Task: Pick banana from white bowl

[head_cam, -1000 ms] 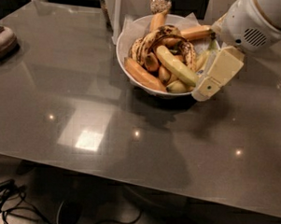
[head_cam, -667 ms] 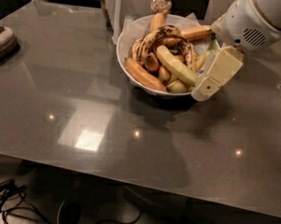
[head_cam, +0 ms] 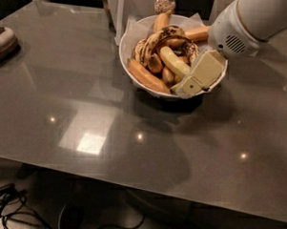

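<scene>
Shifted slightly left since a second ago, the cream gripper (head_cam: 187,86) hangs over the wide round white bowl's (head_cam: 125,54) near-right rim.
The long pale-yellow banana (head_cam: 173,62) lies inside the bowl, its near end behind the gripper — whether the gripper is open or closed, I cannot tell.

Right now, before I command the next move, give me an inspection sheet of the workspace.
Surface: glossy grey table, with light reflections on it.
Job's things: white bowl at the table's far middle, piled with bananas; pale-yellow banana lies on top, right of centre.
Clutter: orange-brown banana and black-spotted bananas in the same bowl; white paper behind it; a rounded object at the left edge.
Grippers: gripper at the bowl's front right rim, over the pale banana's near end; contact unclear.
Cables: dark cables on the floor, lower left.
Surroundings: dark, a clear container of small pieces behind the bowl.
</scene>
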Robot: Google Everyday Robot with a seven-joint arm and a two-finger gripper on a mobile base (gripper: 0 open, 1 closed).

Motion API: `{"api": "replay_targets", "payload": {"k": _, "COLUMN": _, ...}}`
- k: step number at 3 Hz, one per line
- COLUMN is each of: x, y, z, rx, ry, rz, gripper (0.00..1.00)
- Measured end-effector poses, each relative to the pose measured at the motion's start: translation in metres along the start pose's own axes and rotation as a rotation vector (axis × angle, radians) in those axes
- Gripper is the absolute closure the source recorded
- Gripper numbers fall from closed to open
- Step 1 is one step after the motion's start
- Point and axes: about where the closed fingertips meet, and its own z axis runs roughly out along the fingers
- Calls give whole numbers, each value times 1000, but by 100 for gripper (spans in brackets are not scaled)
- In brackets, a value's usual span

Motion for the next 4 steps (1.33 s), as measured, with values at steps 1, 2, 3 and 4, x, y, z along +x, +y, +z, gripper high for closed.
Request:
{"api": "replay_targets", "payload": {"k": 1, "x": -7, "y": -11, "z": 20, "rx": 18, "ry": -28, "rz": 96, "gripper": 0}}
{"api": "replay_targets", "payload": {"k": 2, "x": -8, "y": -20, "z": 36, "rx": 23, "ry": -41, "rz": 172, "gripper": 17}}
{"api": "replay_targets", "payload": {"k": 3, "x": -7, "y": -27, "z": 48, "rx": 18, "ry": -47, "rz": 221, "gripper": 34}}
{"api": "replay_targets", "payload": {"k": 4, "x": -7, "y": -31, "z": 59, "rx": 5, "ry": -47, "rz": 251, "gripper": 35}}
